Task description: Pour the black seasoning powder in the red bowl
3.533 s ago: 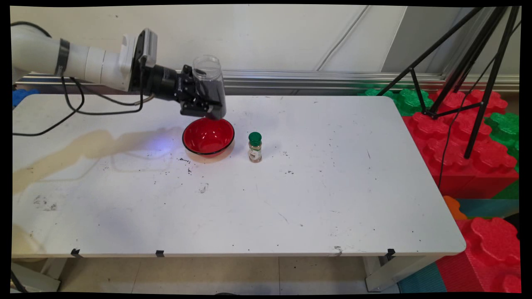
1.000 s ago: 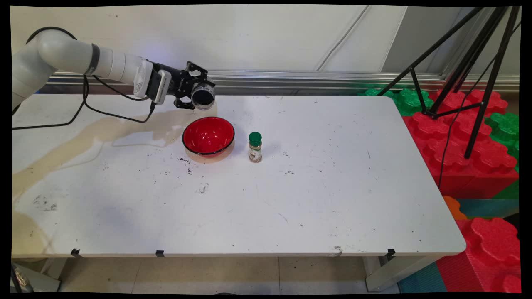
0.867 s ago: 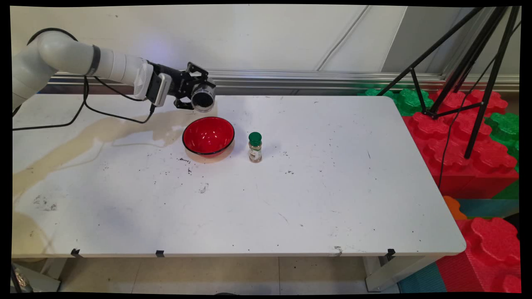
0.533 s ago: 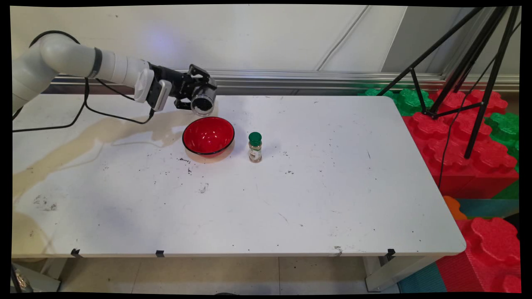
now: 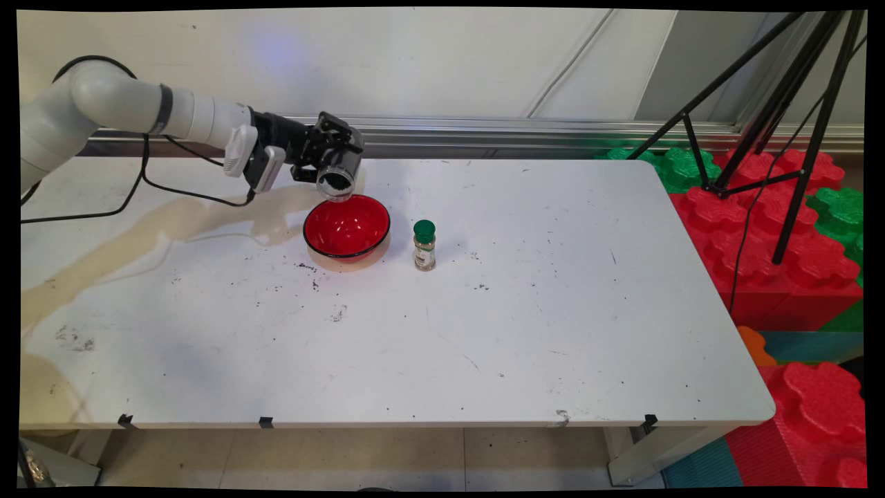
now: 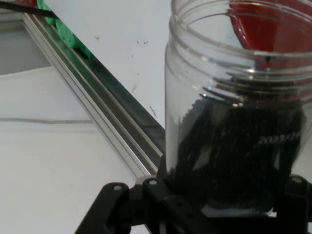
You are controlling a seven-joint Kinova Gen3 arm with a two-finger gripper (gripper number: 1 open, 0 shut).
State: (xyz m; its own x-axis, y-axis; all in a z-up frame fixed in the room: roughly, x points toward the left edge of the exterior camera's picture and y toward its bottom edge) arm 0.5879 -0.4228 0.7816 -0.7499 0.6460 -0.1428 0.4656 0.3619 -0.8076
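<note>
My gripper [image 5: 330, 158] is shut on a clear plastic jar [image 5: 339, 168] with dark grains inside. The jar is tipped, its open mouth pointing down and toward the camera, just above the far rim of the red bowl [image 5: 346, 227]. The hand view shows the jar [image 6: 236, 112] close up, dark grains banked in its lower part and the bowl's red inside [image 6: 273, 27] beyond the mouth. A small spice bottle with a green cap [image 5: 424, 245] stands upright just right of the bowl.
The white table [image 5: 484, 325] carries my arm's tan shadow at the left and scattered dark specks near the bowl. A metal rail [image 5: 525, 128] runs along the far edge. Red and green foam blocks [image 5: 781, 242] and a black tripod [image 5: 788, 104] stand at the right.
Since 3.5 s ago the jar went from upright over the bowl to lying sideways. In the last second it has tilted further, its mouth turning down toward the bowl's far rim.
</note>
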